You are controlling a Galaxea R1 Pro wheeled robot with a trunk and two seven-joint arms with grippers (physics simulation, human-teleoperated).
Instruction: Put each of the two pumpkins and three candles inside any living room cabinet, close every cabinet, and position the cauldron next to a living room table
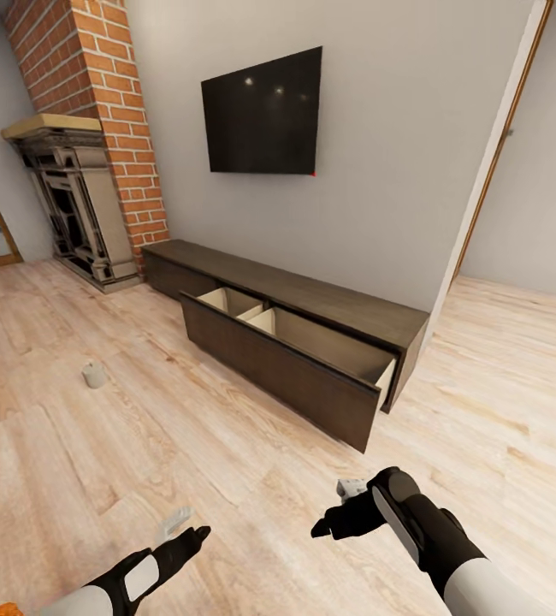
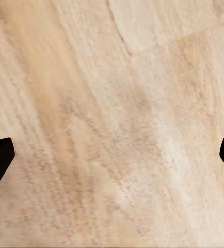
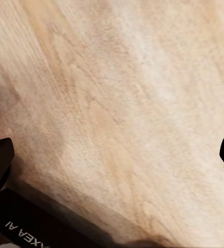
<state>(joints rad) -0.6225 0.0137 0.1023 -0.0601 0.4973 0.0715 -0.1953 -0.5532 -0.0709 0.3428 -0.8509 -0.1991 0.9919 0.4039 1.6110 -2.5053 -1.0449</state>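
Pale wood-grain floor (image 1: pixel 98 462) — boxy dark cabinet (image 1: pixel 312 376)

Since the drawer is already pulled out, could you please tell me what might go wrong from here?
The open drawer of the cabinet juts into the floor space, so the base or right gripper could clip it. The whitish candle stands alone on the floor, easy to knock over while driving.
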